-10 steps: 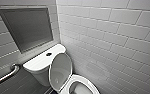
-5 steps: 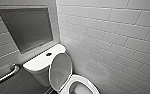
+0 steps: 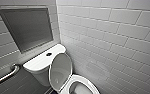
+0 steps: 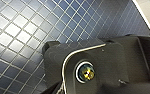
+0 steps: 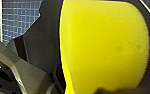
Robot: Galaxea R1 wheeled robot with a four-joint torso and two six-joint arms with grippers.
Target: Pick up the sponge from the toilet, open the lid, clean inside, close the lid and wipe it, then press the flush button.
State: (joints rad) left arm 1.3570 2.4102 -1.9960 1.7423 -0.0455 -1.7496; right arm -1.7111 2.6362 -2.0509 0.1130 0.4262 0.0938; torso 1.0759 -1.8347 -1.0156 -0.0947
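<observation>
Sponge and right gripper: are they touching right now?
Touching. In the right wrist view the sponge sits pressed against the dark parts of the right gripper on both sides, no gap visible.

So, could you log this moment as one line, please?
lid: raised | sponge: close-up in right wrist view | flush button: nothing touching it | left wrist view: blue floor tiles

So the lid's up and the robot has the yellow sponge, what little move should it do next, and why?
Probably lower the sponge toward the bowl to start cleaning inside. The lid stands raised by the tank, leaving the bowl uncovered, and the sponge sits close at the right wrist, apparently held.
</observation>
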